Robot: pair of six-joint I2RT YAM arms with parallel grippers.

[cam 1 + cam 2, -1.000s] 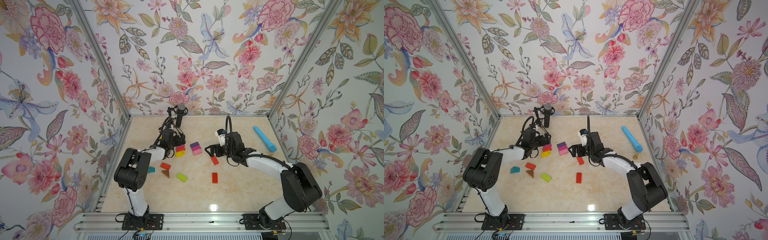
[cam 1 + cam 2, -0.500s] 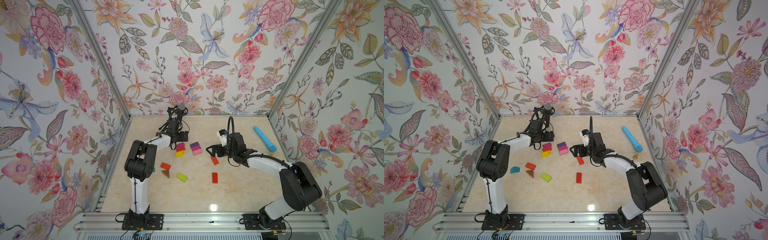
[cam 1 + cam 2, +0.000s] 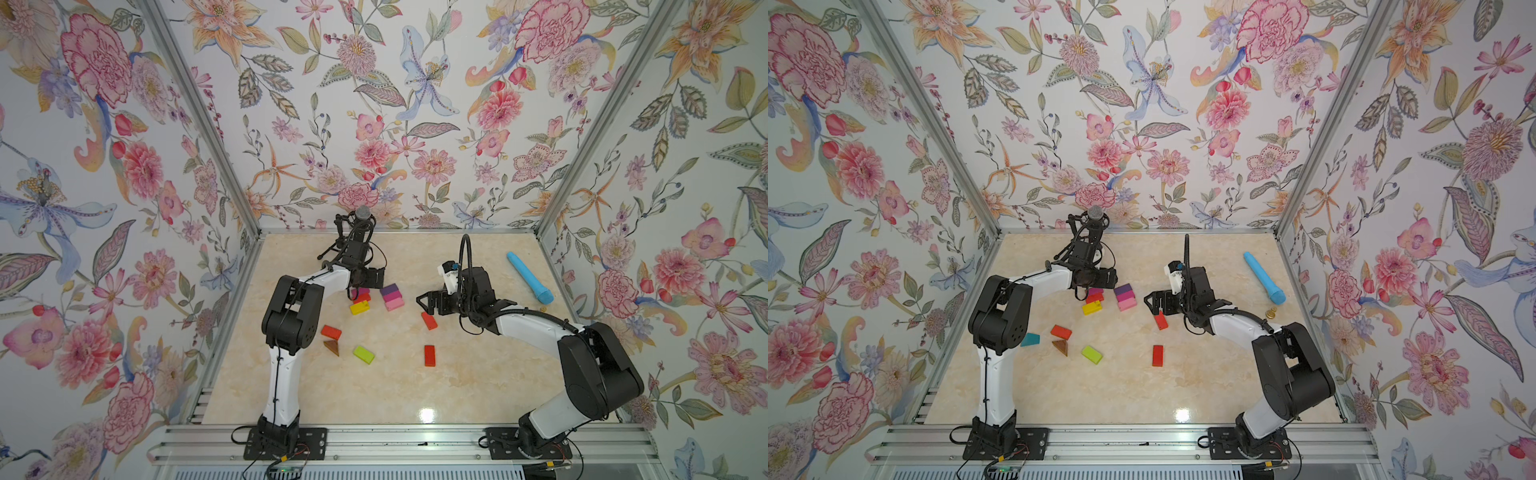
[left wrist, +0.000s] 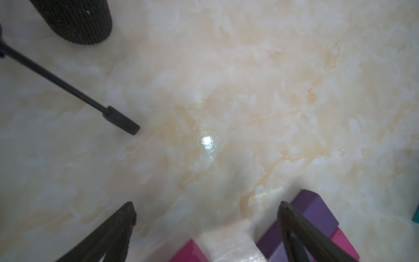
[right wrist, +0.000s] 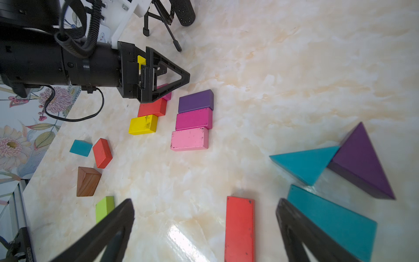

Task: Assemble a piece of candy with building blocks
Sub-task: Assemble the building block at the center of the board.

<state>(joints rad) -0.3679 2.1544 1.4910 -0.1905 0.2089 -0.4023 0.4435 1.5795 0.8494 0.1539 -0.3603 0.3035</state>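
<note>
Left arm (image 3: pixel 291 316) shifted since last second, left gripper (image 4: pixel 206 205) wide open, empty, I note right gripper (image 5: pixel 204 203) likewise, red block (image 5: pixel 239 226) at lower centre.

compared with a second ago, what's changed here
The left arm has come down and shifted slightly toward the centre. This carried the left gripper slightly toward the purple, magenta and pink column. Its jaws are open with nothing in them. The right gripper stayed put, open, by the red brick. No block has moved.
</note>
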